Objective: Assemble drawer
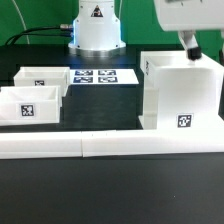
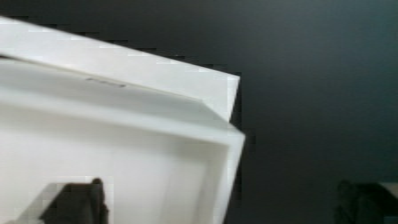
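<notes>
At the exterior view's right, the pincer (image 1: 190, 47) hung wide open and empty, astride one wall of the drawer housing (image 1: 180, 95), which stood upright on the table (image 1: 110, 190); a skewed, shallow closing there could tip or shove it

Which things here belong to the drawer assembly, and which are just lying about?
Job:
box housing
near tray
far tray
gripper, open, over the housing

Not the job:
marker board
long low barrier wall
</notes>
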You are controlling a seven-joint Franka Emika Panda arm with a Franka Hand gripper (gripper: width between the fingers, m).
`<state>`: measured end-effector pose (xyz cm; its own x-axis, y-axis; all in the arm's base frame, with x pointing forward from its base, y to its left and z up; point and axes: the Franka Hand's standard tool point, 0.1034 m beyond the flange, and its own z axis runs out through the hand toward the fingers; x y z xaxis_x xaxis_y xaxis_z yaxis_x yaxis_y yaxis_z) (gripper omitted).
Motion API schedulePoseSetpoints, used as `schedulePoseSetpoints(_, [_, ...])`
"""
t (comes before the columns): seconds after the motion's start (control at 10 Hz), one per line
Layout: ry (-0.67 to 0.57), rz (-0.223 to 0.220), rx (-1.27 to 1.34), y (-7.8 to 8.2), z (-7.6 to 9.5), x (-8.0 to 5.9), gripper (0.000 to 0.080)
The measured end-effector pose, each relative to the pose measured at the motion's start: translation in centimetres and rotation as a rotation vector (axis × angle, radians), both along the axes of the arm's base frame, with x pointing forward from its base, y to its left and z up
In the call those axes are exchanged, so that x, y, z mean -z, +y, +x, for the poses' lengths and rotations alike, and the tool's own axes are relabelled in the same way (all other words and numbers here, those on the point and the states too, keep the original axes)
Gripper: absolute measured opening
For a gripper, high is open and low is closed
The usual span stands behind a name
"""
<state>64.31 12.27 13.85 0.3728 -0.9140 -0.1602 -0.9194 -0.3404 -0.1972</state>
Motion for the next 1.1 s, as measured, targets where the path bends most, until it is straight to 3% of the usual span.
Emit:
schedulePoseSetpoints(0.2, [-0.005,-0.003,-0.106,-0.4,-0.3,-1.0,0.0649])
schedulePoseSetpoints(0.6, [-0.011,-0.011,-0.155,-0.3,-0.5,-0.6,0.0649])
schedulePoseSetpoints(0.8, [0.006,-0.014,-0.377,-1.5,-1.4,-0.6,0.0649])
schedulePoseSetpoints(1.0, [-0.103,-0.036,-0.384,-2.1,-0.7,-0.6,0.0649])
schedulePoseSetpoints(1.1, [-0.1,-0.047,-0.453,-2.2,-1.5,-0.2,0.0649])
